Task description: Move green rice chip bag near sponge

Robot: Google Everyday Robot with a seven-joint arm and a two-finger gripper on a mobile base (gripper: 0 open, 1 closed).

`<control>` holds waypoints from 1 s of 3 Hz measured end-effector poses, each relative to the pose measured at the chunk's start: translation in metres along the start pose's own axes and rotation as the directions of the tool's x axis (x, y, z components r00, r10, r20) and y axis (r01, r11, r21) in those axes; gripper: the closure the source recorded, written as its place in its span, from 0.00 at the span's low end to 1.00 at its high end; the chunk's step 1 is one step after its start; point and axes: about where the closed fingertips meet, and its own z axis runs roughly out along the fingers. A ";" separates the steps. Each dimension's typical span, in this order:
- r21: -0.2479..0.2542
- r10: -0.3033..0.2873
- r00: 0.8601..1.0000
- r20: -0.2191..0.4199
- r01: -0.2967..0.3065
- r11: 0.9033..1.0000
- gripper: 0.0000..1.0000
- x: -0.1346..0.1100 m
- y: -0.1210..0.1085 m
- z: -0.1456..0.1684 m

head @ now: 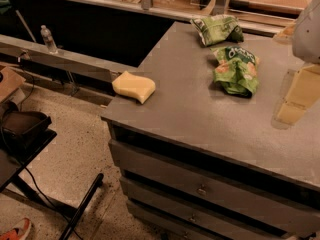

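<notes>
The green rice chip bag point(236, 69) lies crumpled on the grey counter point(190, 114), right of centre, with a dark green lettered patch and orange-pink pictures. The pale yellow wavy-edged sponge point(133, 86) lies at the counter's left front corner, well apart from the bag. My gripper point(296, 101) hangs at the right edge of the view, above the counter, to the right of the bag and a little nearer than it. It does not touch the bag.
A paler green bag point(217, 29) lies at the back of the counter, just behind the rice chip bag. Drawers point(200, 189) front the counter. A water bottle point(48, 38) stands on a ledge at left. A dark chair point(25, 129) and cables sit on the floor at left.
</notes>
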 end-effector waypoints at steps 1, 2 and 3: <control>0.000 0.000 1.000 0.000 0.000 1.000 0.00 0.000 0.000 0.000; 0.021 0.058 0.998 -0.002 -0.058 0.998 0.00 -0.003 -0.023 0.012; 0.068 0.150 0.988 -0.020 -0.148 0.987 0.00 -0.007 -0.074 0.032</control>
